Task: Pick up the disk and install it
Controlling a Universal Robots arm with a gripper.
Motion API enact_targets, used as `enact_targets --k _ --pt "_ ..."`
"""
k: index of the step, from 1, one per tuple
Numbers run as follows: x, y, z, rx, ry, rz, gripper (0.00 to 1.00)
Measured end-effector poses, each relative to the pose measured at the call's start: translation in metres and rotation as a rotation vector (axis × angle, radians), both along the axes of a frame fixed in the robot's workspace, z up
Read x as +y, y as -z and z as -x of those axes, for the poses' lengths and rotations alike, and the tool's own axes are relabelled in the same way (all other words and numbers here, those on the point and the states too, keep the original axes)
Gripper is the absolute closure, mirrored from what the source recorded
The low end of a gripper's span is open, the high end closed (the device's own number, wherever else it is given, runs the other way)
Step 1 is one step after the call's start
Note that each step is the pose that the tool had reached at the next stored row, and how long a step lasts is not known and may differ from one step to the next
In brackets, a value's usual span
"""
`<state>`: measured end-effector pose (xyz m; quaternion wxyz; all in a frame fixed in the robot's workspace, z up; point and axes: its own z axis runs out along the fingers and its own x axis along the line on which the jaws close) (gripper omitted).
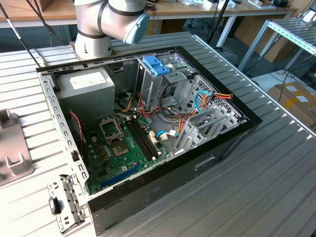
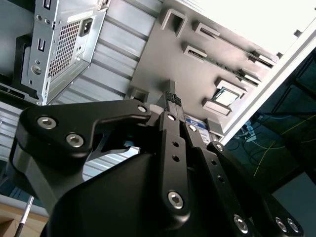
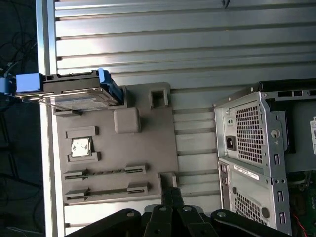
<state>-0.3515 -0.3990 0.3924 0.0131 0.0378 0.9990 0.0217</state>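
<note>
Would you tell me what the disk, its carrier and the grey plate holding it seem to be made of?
The disk: apparently metal, its flat face silvery and reflective. Its carrier: probably plastic, evenly bright blue and matte. The grey plate: likely moulded plastic, uniform matte grey with raised pockets, though painted metal is possible.

The holder plate (image 3: 148, 143) lay on the desk (image 3: 173, 44) beside the computer case (image 3: 266, 197). The disk (image 3: 74, 91) sat on the plate's edge farthest from the case; a chip (image 3: 80, 147) rested on that far side too, near the disk.
</note>
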Motion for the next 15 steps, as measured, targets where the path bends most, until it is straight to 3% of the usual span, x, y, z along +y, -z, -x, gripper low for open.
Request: enact_targets --k 15 --pt "0.0 0.0 0.009 0.0 0.0 0.0 0.89"
